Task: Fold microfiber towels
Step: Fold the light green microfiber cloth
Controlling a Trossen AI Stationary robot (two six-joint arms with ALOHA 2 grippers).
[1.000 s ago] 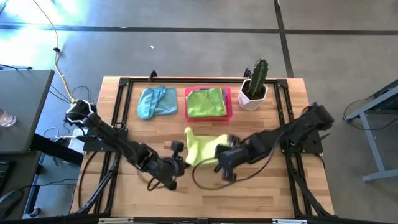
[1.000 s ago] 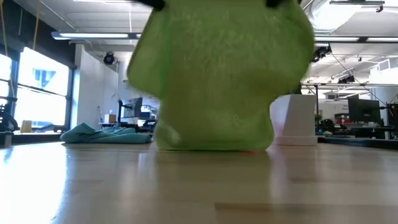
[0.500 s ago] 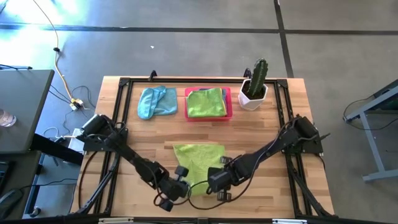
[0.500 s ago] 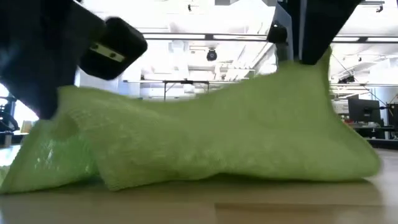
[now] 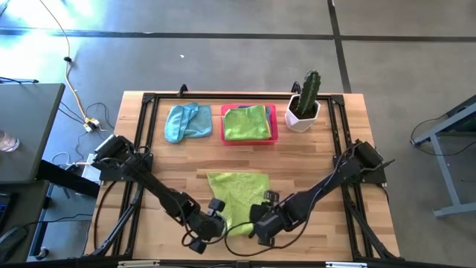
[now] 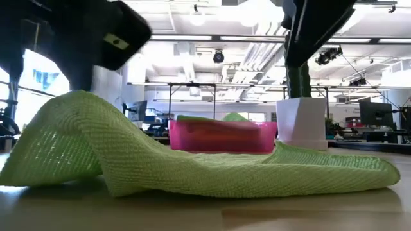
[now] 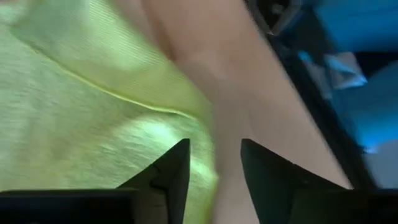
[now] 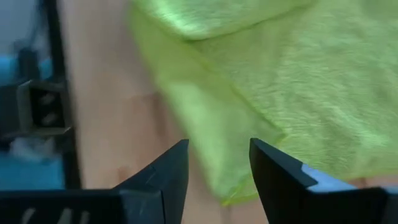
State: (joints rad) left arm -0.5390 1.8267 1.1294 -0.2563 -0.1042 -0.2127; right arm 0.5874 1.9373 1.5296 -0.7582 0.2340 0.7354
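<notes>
Bright overhead light, blurred wrist views

Lime green towel (image 5: 238,195), fine ribbed weave, on light wood-grain surface (image 5: 312,160). Second lime green towel (image 5: 246,122) in pink tray (image 5: 272,126). Light blue towel (image 5: 187,121). Green cactus (image 5: 309,88), white pot (image 5: 301,119). Black frame rails (image 5: 143,126).

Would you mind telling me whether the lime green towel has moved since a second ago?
Yes. The lime green towel was held up closer to the pink tray; it now lies spread flat, reaching toward the table's near edge.
</notes>
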